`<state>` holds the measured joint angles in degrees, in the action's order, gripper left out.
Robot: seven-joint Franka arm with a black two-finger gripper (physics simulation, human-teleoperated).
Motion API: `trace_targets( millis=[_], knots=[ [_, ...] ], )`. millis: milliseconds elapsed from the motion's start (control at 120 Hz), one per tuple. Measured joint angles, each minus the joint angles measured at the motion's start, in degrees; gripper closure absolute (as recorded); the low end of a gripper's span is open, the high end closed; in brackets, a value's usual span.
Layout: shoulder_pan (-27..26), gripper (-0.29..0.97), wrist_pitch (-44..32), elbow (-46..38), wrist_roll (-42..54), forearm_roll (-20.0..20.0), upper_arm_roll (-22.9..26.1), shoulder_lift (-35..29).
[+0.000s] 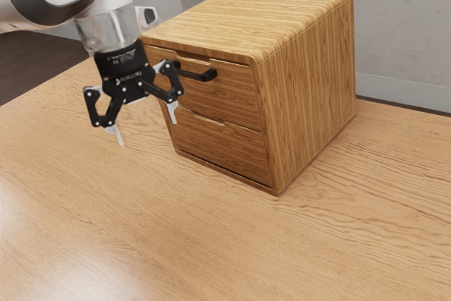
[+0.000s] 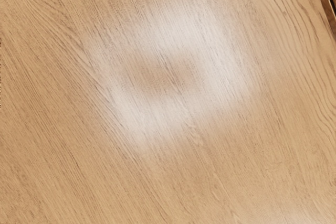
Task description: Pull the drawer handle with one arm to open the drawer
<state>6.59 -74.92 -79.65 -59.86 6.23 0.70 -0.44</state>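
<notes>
The gripper (image 1: 145,125) is hanging open at centre left, pointing down beside the drawer handle (image 1: 197,73), so closing here is risking a missed grasp

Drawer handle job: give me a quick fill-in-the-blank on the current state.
1. The black handle sits on the ____ drawer of the cabinet.
2. The end effector is ____, holding nothing.
3. Its fingers point down toward the ____.
Missing words: top; open; table.
</notes>
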Motion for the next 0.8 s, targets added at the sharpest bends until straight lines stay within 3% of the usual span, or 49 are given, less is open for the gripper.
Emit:
trace_targets(
  millis=[333, 483, 600, 800],
  knots=[
    [4.2, 0.00, -0.9, 0.7, -8.3, 0.0, -0.1, 0.3],
    [3.5, 0.00, 0.8, 10.5, -12.0, 0.1, -2.8, -2.5],
    [4.9, 0.08, -1.9, 11.5, -14.4, 1.2, -3.1, -2.3],
    [5.4, 0.20, -9.4, 10.7, -16.7, 3.1, -3.1, 3.5]
  ],
)
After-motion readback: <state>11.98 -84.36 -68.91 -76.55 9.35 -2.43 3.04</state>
